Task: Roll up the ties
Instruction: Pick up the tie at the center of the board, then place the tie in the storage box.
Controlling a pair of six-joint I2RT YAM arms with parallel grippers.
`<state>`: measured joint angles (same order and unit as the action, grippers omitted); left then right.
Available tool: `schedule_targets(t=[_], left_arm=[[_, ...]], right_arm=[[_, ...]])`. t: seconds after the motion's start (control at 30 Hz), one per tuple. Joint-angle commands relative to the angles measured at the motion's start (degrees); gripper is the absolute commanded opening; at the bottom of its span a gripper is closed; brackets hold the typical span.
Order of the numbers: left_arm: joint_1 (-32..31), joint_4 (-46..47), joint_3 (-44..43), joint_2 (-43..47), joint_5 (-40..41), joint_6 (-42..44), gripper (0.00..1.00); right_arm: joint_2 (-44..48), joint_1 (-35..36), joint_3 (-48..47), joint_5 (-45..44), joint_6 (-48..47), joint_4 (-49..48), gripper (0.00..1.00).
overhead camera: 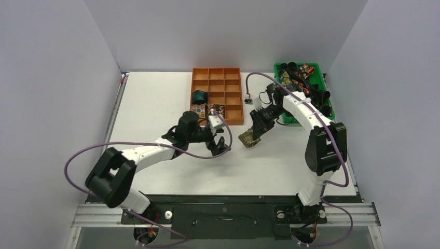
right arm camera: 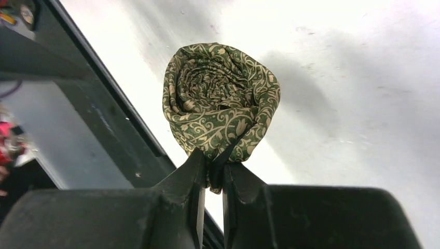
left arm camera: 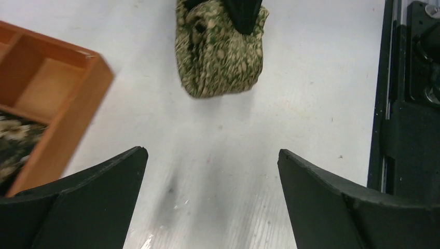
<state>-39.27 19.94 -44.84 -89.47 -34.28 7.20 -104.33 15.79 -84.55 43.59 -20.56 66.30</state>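
A rolled olive-gold tie hangs in a tight coil from my right gripper, whose jaws are shut on its lower edge. From above, this coil sits just over the table in front of the orange tray, with my right gripper on it. It also shows at the top of the left wrist view as the same olive-gold coil. My left gripper stands open a little to its left, its jaws wide apart over bare table. Rolled ties, one dark teal and one floral, fill tray compartments.
The orange compartment tray lies at the back centre, its corner close to my left gripper. A green bin holding several loose ties stands at the back right. Purple cables loop off both arms.
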Motion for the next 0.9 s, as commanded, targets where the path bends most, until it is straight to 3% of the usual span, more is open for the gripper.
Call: schedule_targets(t=[0.0, 0.33, 0.47, 0.6, 0.87], left_arm=[[4.67, -13.71, 0.63, 10.56, -1.38, 1.19, 0.97], [18.20, -19.62, 4.37, 22.40, 4.18, -4.64, 0.97], [21.66, -19.00, 6.67, 25.51, 5.64, -9.03, 0.97], [25.00, -19.39, 9.23, 29.07, 6.37, -12.45, 0.97], [27.28, -22.20, 12.57, 34.60, 6.60, -14.24, 0.97]], right_arm=[[2.64, 0.07, -11.06, -6.17, -14.68, 9.54, 0.00], [-10.12, 3.85, -42.50, -19.82, -31.41, 19.39, 0.00], [-11.71, 8.02, -43.27, -27.46, -35.61, 14.50, 0.00], [-14.30, 10.94, -42.99, -34.18, -32.93, 6.26, 0.00], [-19.92, 14.29, -43.36, -36.12, -30.68, 2.96, 0.00]])
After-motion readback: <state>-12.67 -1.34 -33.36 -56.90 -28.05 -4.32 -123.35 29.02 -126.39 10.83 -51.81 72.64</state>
